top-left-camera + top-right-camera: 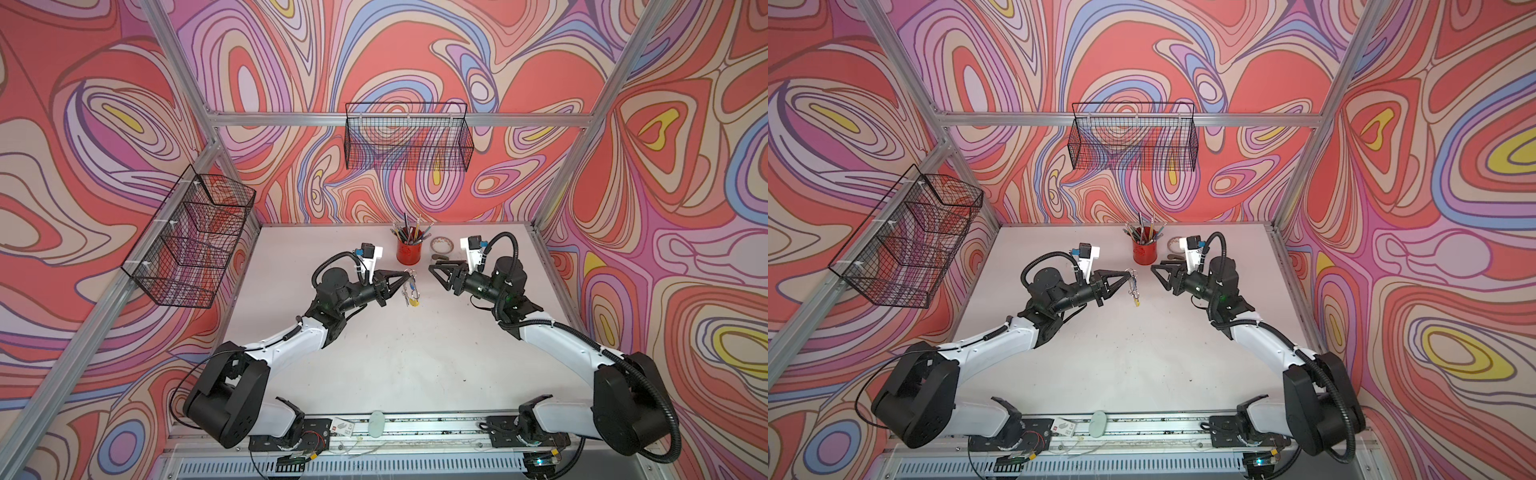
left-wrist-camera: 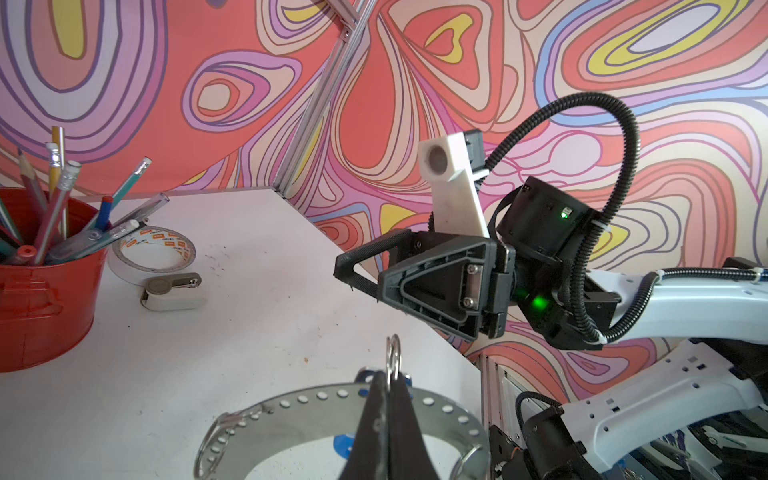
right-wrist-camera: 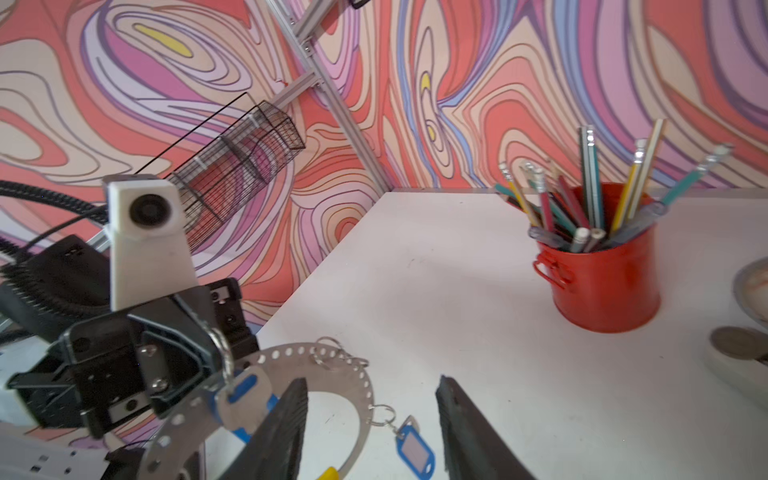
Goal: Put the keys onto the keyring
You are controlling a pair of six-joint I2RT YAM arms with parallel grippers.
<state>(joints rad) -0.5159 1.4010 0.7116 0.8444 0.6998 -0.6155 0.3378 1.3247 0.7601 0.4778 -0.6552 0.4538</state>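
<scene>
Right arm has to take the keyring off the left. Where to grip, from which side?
Probably pinch the keyring by its bare perforated band, across the flat faces, on the arc facing the open right gripper, coming from the right. The left gripper is shut on the far arc; avoid the loops carrying blue tags.

Bright even light; soft shadows; right wrist view blurred.

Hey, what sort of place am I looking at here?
Likely a robot lab test cell: a left arm and right arm on a rail at a white table, an aluminium frame with swirl-printed walls, and a red pencil bucket.
</scene>
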